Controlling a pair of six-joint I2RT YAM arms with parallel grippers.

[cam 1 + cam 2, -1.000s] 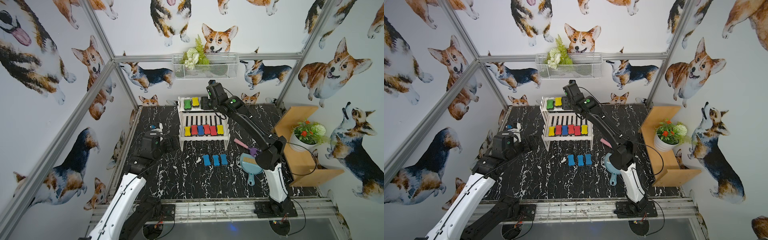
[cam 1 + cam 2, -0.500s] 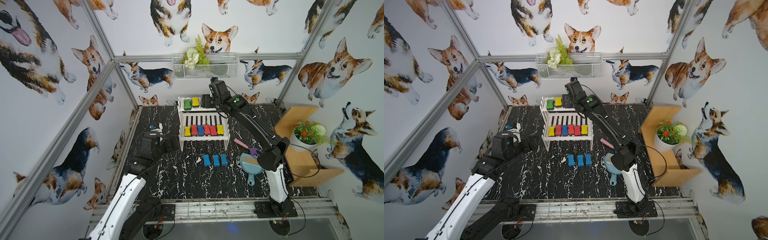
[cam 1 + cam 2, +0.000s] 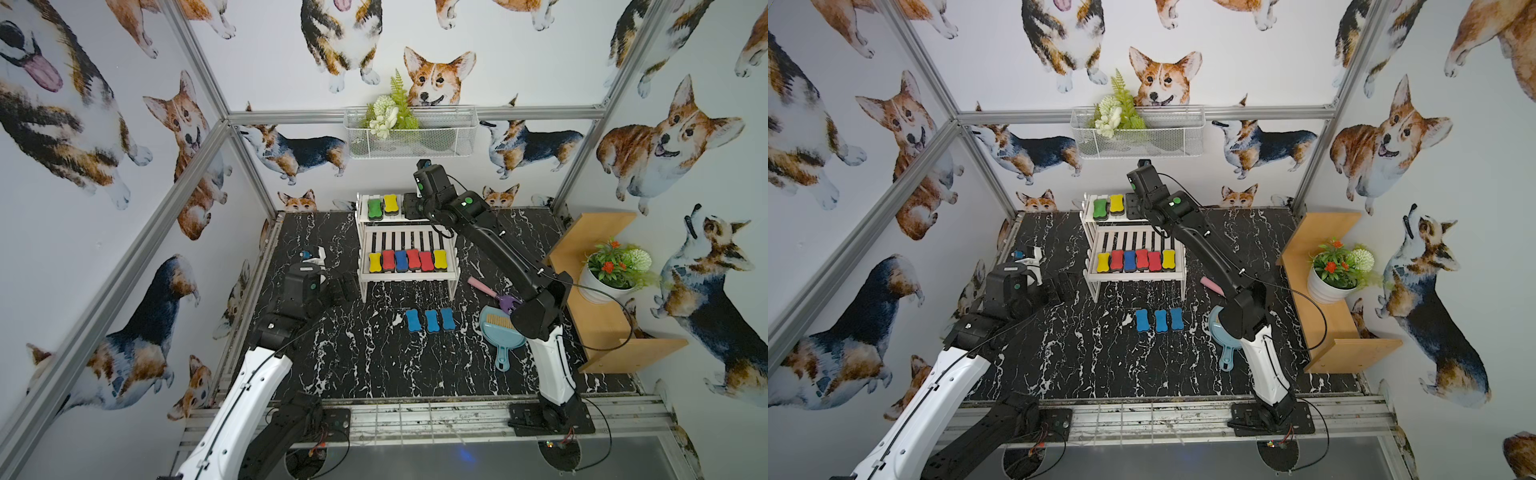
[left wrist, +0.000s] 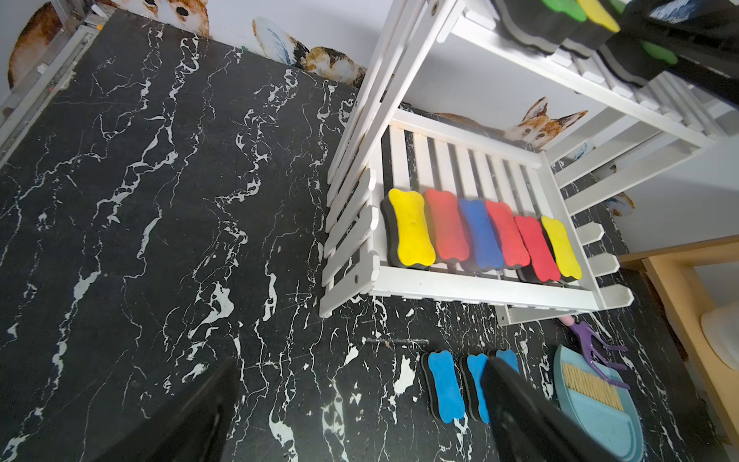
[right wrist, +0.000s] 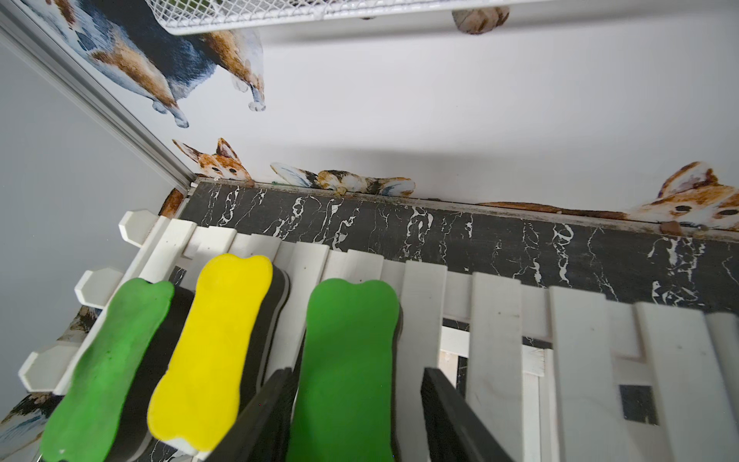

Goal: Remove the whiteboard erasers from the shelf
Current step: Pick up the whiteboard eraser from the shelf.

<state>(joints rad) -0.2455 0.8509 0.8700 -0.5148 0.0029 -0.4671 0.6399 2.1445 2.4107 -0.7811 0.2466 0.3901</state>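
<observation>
Green eraser (image 5: 352, 320), right gripper (image 5: 358, 374) now astride

Matt foam-topped erasers (image 4: 412, 228), black felt beneath; white-painted wooden-slat shelf (image 4: 472, 289); smooth black marble-look tabletop (image 4: 160, 200).

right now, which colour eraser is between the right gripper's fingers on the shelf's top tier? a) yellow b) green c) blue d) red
b: in the right wrist view the right gripper straddles a green eraser on the shelf; the yellow eraser lies just outside it.
</observation>
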